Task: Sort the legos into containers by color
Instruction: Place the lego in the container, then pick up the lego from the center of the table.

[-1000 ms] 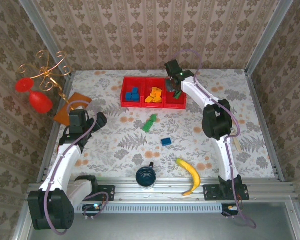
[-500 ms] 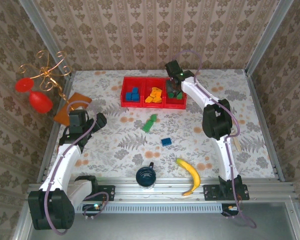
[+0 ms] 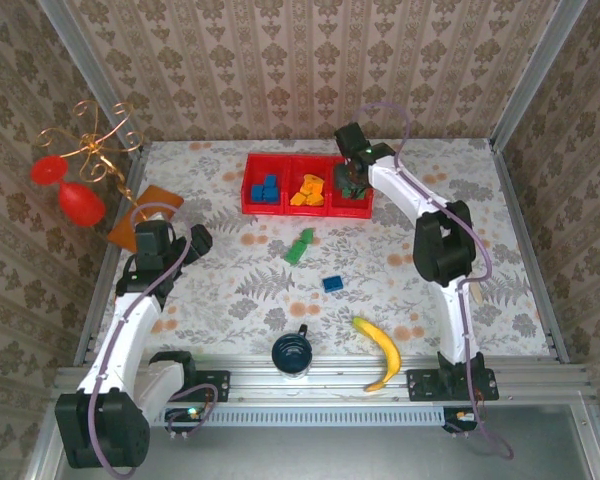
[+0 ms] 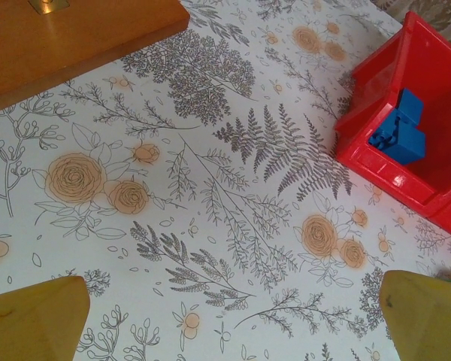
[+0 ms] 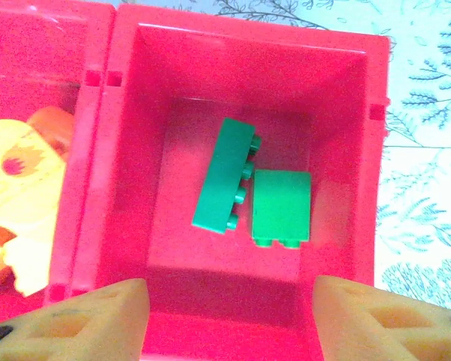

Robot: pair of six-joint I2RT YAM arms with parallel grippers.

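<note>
Floral table [image 3: 240, 290] carries the red tray [image 3: 280, 210]. Above its green legos [image 5: 225, 177] the right gripper [image 5: 229, 301] hangs open, empty; the left gripper [image 4: 233, 316] gapes empty.

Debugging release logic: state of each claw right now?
Left claw: open, empty.
Right claw: open, empty, above the green legos in the tray.

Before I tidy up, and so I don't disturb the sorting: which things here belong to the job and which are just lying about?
Job: red tray, blue bricks, orange-yellow bricks and green bricks in it, loose green brick, loose blue brick.
Lying about: banana, dark cup, orange-brown board, red-and-gold ornament.
</note>
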